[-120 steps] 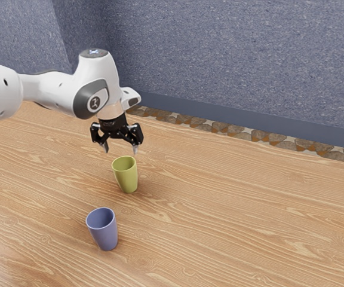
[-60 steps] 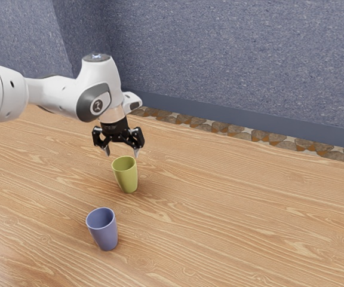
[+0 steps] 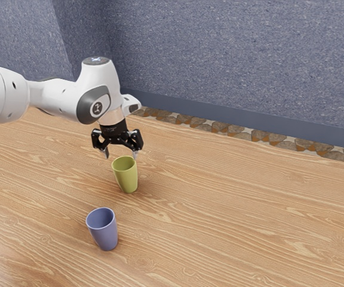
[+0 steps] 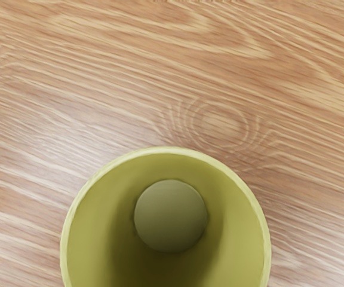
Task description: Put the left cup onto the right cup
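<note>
Wooden table (image 3: 249, 227): flat and bare-grained, nothing on it to stop a nudged cup sliding or tipping. White arm (image 3: 52, 98) reached in from the exterior view's left, hand pointing straight down. Gripper (image 3: 120, 153) hovered at 12 o'clock of the green cup (image 3: 125, 173), fingers spread apart and holding nothing, tips just above the rim. Main risk, as judged: the spread looked only slightly wider than the rim, so a descent a little off centre could set one finger on the lip and knock the cup over. A grip taken on the tapered wall might also let the cup slip downward. Lesser risk: a tilted carry would spoil the seating on the blue cup (image 3: 102, 228), which stood well apart at 7 o'clock of the green one, upright, mouth up. Green cup, taken as the left cup: upright on the table, olive-yellow, narrowing toward its base. Seen from the hand, the green cup (image 4: 166, 221) was empty, with a thin rim and a round flat floor, just under the hand.
</note>
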Controlling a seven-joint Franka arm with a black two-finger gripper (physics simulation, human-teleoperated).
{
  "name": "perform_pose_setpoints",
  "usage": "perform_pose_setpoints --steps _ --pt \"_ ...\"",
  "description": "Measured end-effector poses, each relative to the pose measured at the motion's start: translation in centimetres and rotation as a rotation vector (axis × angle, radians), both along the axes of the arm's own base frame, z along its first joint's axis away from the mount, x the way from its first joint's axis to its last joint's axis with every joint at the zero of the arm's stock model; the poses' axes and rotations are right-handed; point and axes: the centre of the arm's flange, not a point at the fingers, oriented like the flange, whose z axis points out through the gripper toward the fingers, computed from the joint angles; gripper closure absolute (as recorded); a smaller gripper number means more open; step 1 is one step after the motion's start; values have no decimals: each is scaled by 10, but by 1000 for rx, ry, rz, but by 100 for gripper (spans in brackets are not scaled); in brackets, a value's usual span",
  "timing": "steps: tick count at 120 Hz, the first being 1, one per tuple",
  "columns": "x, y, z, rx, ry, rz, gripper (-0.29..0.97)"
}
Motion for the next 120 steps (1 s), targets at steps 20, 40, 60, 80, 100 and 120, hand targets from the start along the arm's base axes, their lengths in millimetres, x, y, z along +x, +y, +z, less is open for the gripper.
perform_pose_setpoints --steps 20,40,60,80,100,120 --pt "0 0 -2 0 2 0 0" --pt "1 0 -7 -1 8 -1 0" --pt "1 -1 -12 -2 12 -3 0" --pt "2 -2 -13 -3 12 -4 0" --pt "2 -3 -16 -4 15 -7 0" --pt "2 -5 -16 -5 15 -9 0"
